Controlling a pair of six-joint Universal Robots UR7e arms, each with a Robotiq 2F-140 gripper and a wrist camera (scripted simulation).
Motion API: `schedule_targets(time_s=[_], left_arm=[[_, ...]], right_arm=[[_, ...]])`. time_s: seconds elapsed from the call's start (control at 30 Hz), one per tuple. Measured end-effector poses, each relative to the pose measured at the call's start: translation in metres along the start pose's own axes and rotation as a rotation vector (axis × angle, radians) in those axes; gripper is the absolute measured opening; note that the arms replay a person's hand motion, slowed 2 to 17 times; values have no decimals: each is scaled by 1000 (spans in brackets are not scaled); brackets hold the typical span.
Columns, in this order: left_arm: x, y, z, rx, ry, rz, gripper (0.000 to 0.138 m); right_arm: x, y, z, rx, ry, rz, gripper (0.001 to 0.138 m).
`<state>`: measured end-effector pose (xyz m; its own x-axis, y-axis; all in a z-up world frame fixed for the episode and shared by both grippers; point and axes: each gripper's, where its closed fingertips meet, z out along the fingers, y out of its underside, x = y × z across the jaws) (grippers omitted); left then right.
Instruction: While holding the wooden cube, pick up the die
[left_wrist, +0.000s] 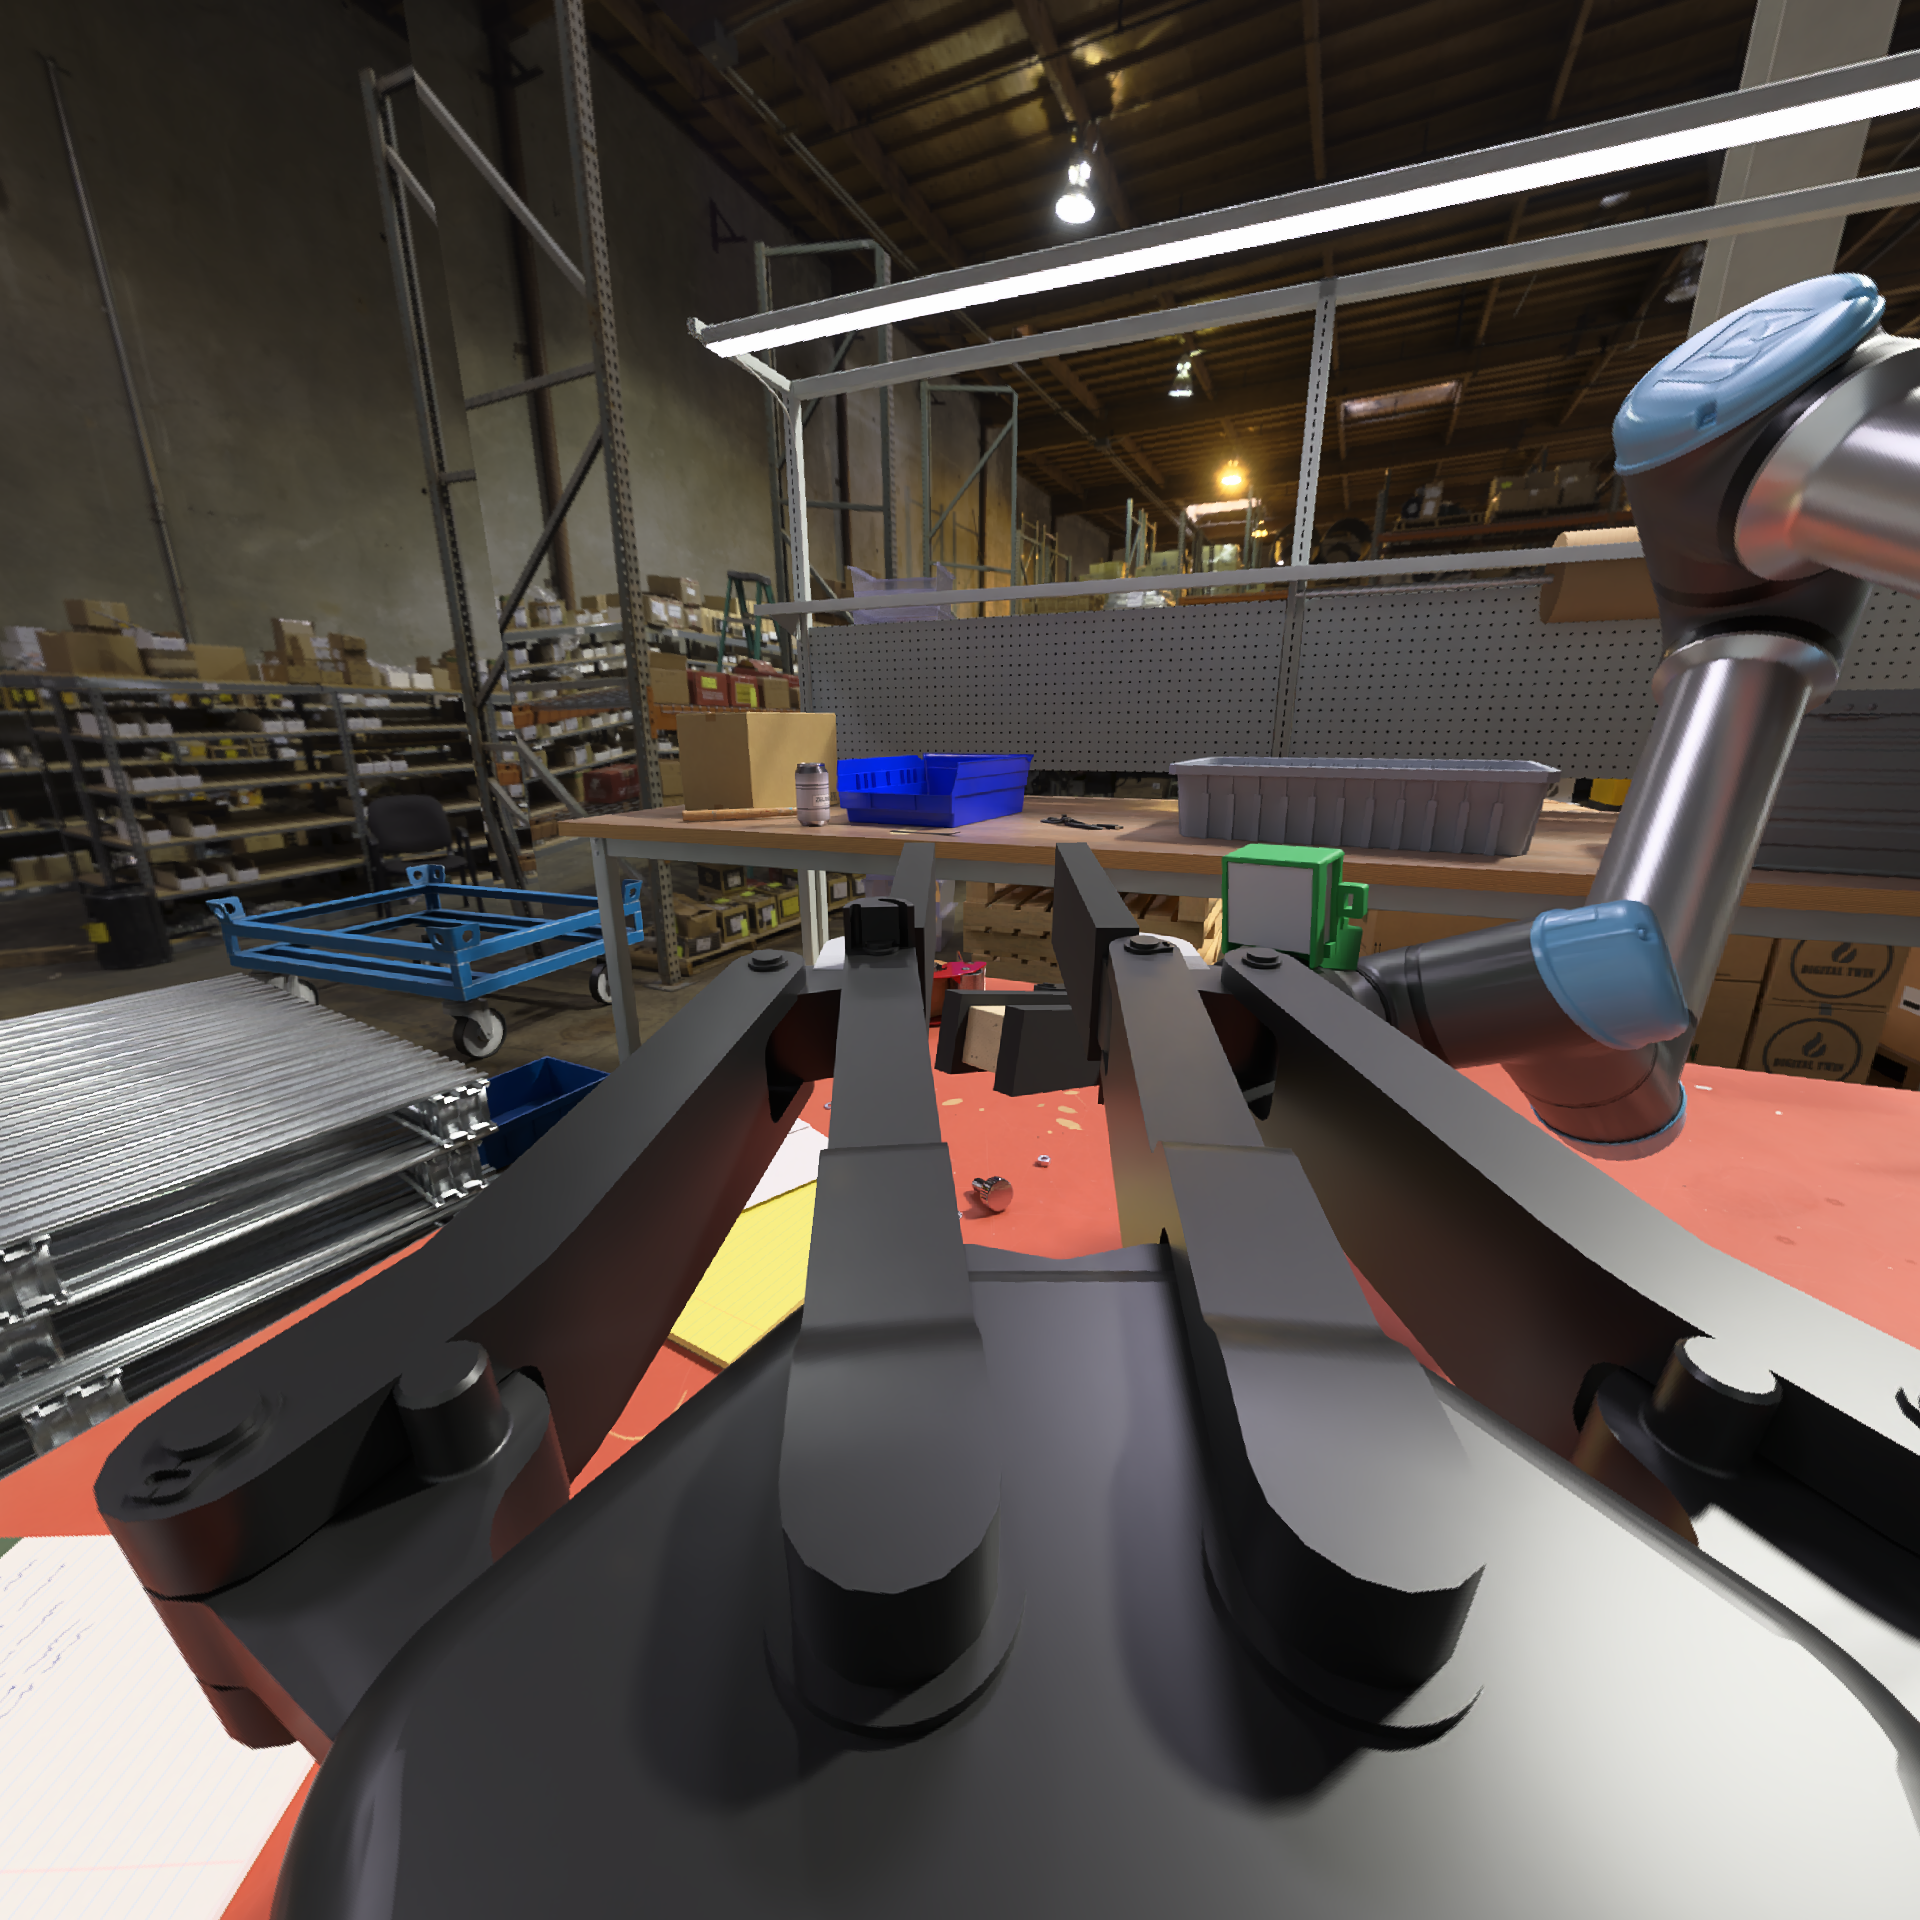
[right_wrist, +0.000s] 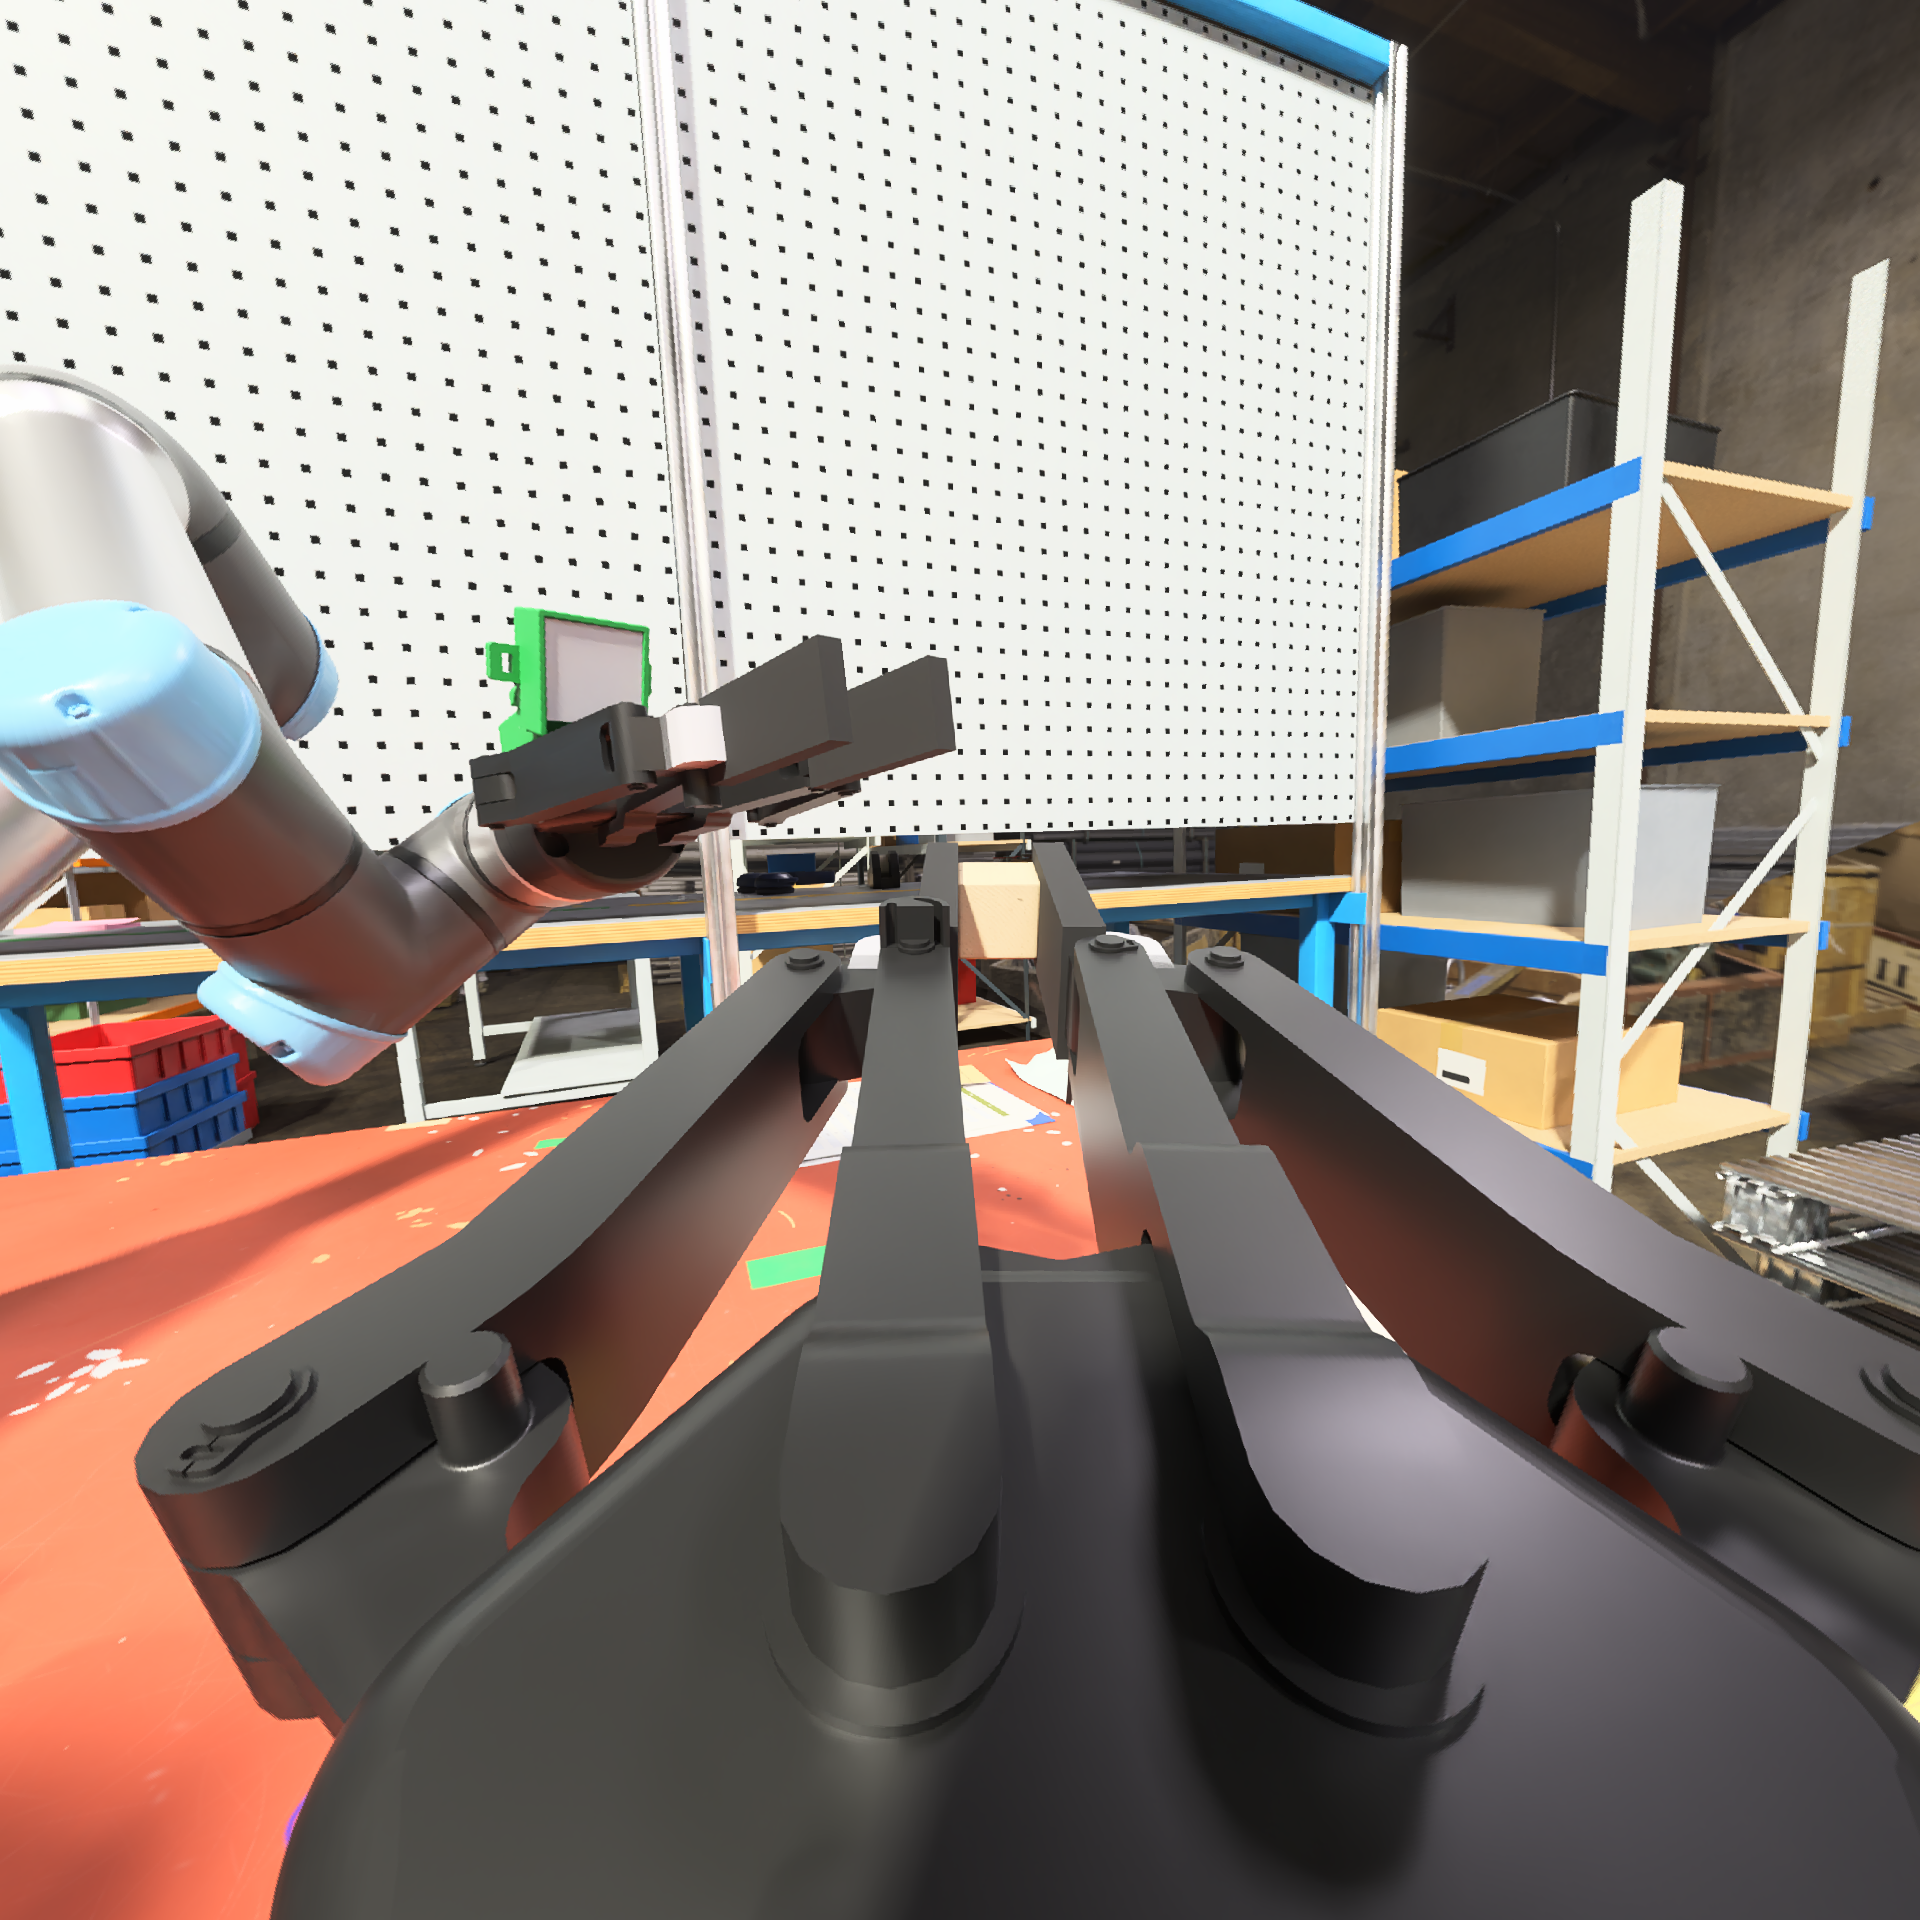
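In the right wrist view my right gripper (right_wrist: 995, 883) is shut on the pale wooden cube (right_wrist: 997, 899) and holds it above the orange-red table (right_wrist: 260, 1299). In the left wrist view the right gripper (left_wrist: 1013, 1039) shows ahead with the wooden cube (left_wrist: 982, 1037) between its fingers. My left gripper (left_wrist: 992, 873) has its jaws a little apart with nothing between them. It also shows in the right wrist view (right_wrist: 873, 707), raised in the air at the left. A small red object (left_wrist: 958, 975) peeks out beside my left finger; I cannot tell whether it is the die.
A metal bolt (left_wrist: 992, 1195) and a small nut (left_wrist: 1042, 1161) lie on the table. A yellow pad (left_wrist: 748, 1288) and white paper (left_wrist: 83, 1714) lie nearer me. Stacked aluminium profiles (left_wrist: 208, 1143) sit at the left. The right arm (left_wrist: 1714, 779) stands at the right.
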<state>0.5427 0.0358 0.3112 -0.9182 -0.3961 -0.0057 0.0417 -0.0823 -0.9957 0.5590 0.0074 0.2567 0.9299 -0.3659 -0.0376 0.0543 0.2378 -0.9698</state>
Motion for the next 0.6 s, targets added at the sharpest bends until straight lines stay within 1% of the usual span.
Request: schedule_targets(time_s=[0.6], left_arm=[[-2, 9, 7, -11, 5, -14, 31]], right_arm=[[1, 7, -5, -17, 1, -3, 19]])
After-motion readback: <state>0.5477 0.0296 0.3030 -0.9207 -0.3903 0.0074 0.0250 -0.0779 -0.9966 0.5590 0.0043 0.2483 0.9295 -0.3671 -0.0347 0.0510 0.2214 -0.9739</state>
